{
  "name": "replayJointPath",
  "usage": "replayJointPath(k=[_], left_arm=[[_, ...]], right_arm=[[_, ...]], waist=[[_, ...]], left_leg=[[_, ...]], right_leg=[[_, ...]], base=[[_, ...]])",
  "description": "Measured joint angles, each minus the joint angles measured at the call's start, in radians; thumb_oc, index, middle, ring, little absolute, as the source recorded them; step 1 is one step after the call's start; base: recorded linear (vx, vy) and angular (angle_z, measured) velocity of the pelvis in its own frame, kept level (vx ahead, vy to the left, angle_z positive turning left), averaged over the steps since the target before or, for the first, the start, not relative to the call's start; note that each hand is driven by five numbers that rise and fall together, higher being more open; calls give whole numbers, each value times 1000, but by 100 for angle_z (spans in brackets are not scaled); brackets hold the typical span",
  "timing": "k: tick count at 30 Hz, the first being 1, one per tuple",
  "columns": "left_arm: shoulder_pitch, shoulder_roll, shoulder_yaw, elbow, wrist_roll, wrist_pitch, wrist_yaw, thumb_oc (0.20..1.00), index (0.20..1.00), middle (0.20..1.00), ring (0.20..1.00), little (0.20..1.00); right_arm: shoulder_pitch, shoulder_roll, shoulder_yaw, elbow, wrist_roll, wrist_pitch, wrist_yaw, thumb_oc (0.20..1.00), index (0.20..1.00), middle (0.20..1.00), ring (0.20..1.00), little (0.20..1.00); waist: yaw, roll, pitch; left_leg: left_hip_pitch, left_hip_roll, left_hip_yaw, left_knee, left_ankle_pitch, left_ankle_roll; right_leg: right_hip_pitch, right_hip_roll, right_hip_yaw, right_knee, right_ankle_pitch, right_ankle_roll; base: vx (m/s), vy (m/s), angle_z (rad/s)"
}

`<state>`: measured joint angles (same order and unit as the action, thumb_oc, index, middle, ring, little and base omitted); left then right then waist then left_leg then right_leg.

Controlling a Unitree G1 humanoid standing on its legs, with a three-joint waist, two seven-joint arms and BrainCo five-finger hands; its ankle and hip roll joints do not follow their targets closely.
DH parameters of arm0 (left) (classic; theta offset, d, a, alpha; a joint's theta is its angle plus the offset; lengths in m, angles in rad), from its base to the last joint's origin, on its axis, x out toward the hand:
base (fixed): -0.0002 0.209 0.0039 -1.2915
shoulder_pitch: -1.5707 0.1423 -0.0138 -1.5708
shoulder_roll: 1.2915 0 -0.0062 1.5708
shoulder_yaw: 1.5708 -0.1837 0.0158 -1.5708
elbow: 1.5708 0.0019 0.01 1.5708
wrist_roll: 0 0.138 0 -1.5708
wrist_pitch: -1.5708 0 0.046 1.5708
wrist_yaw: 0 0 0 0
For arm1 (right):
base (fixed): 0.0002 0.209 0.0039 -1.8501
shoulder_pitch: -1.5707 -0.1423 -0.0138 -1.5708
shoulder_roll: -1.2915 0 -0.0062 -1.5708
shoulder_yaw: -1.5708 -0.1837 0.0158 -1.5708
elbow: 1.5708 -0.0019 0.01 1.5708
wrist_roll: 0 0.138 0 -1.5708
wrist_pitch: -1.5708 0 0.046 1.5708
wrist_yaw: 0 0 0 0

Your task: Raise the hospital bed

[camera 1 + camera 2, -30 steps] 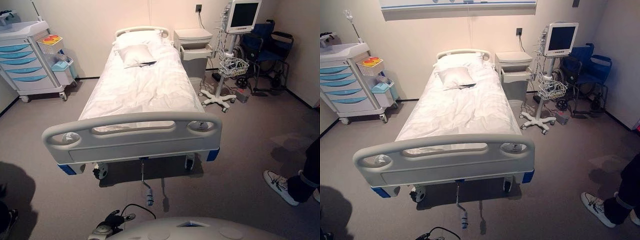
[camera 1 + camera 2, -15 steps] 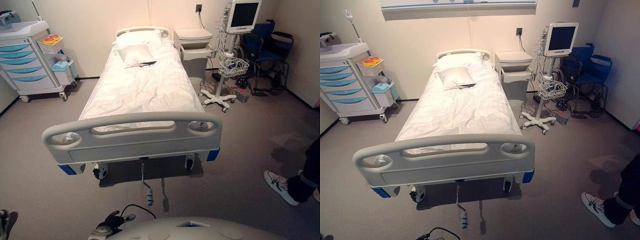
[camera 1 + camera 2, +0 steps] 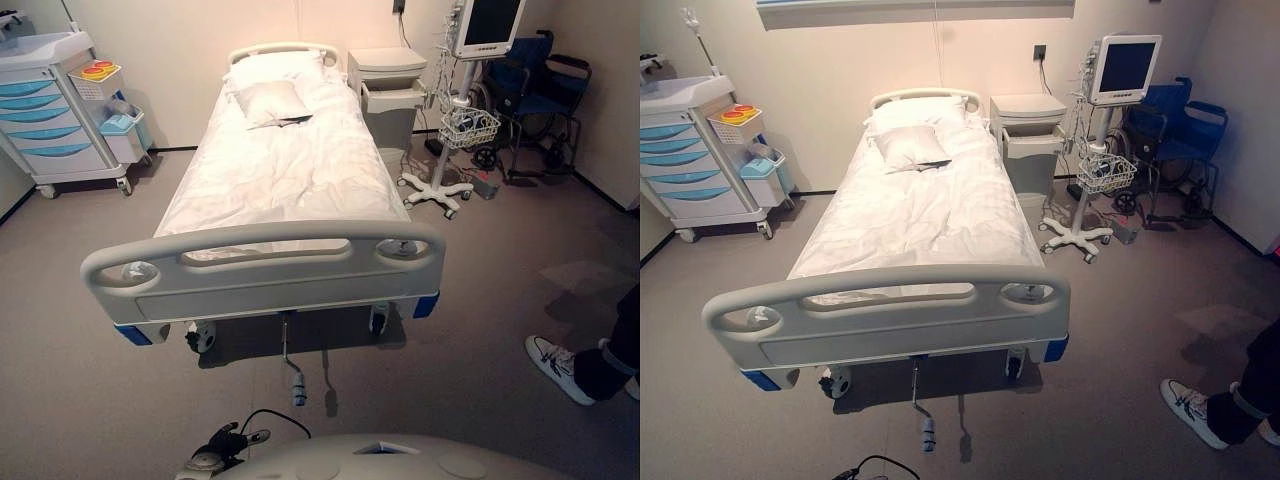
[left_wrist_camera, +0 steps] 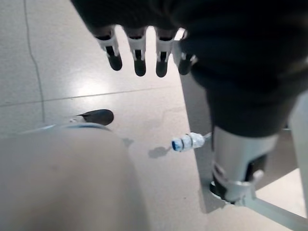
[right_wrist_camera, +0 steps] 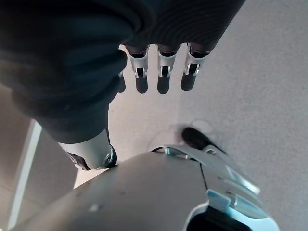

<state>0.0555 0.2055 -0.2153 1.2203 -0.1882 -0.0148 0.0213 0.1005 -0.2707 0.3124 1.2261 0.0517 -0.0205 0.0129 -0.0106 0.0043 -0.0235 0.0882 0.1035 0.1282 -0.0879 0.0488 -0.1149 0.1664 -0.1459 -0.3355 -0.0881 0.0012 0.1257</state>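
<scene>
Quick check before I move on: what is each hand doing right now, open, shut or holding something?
Left hand: open, fingers straight, holding nothing, above the floor.
Right hand: open, fingers straight, holding nothing.

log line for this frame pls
phase: approach | hospital bed: flat | crank handle: untouched, below footboard | left hand: open, empty | right hand: open, empty

One bed (image 3: pixel 280 190), two pillows (image 3: pixel 272 90), one wheelchair (image 3: pixel 545 95).
</scene>
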Motion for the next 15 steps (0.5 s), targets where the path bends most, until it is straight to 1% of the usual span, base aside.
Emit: replayJointPath(k=[2,4,7,9,11,12,15], left_arm=[[-4,2,0,0,0,-1,1,1000,1000,1000,1000,1000],[-9,5,0,0,0,-1,2,1000,1000,1000,1000,1000],[-20,10,-1,-1,1,-1,4,1000,1000,1000,1000,1000],[-34,13,-3,-2,0,-4,9,1000,1000,1000,1000,1000],[-56,17,-4,-2,0,-11,19,1000,1000,1000,1000,1000],[-61,18,-4,-2,0,-13,21,1000,1000,1000,1000,1000],[-94,24,-4,-8,-2,-21,35,1000,1000,1000,1000,1000]], right_arm=[[-2,-1,0,2,0,0,-1,1000,1000,1000,1000,1000],[-9,-2,-7,3,1,0,-3,1000,1000,1000,1000,1000],[-29,-4,-8,3,7,0,-7,1000,1000,1000,1000,1000],[-45,-7,-7,4,16,0,-9,1000,1000,1000,1000,1000],[-71,-8,-7,4,22,0,-15,1000,1000,1000,1000,1000],[-78,-9,-7,4,22,0,-16,1000,1000,1000,1000,1000],[-118,-16,-7,1,39,-2,-23,1000,1000,1000,1000,1000]], waist=[[-1,-2,8],[-1,-2,29],[-1,-6,74],[-1,-4,88],[-1,-7,125],[-1,-8,130],[-1,-16,175]], left_leg=[[-13,1,0,0,0,0],[-30,0,-2,1,4,1],[-35,-1,-3,1,5,1],[-72,0,-6,12,5,1],[-111,1,-7,27,5,2],[-119,1,-7,28,7,4],[-167,2,-6,38,12,7]], right_leg=[[-20,0,0,0,0,0],[-33,1,-1,0,3,-2],[-40,1,-2,0,5,-1],[-71,1,-3,3,9,-3],[-107,0,-2,11,13,-5],[-111,0,-1,12,14,-6],[-161,-2,2,25,18,-9]], base=[[-63,-14,-1],[-61,-12,1],[-132,-6,1],[-127,-1,1],[-126,2,0],[-110,3,-1],[-85,1,-1]])
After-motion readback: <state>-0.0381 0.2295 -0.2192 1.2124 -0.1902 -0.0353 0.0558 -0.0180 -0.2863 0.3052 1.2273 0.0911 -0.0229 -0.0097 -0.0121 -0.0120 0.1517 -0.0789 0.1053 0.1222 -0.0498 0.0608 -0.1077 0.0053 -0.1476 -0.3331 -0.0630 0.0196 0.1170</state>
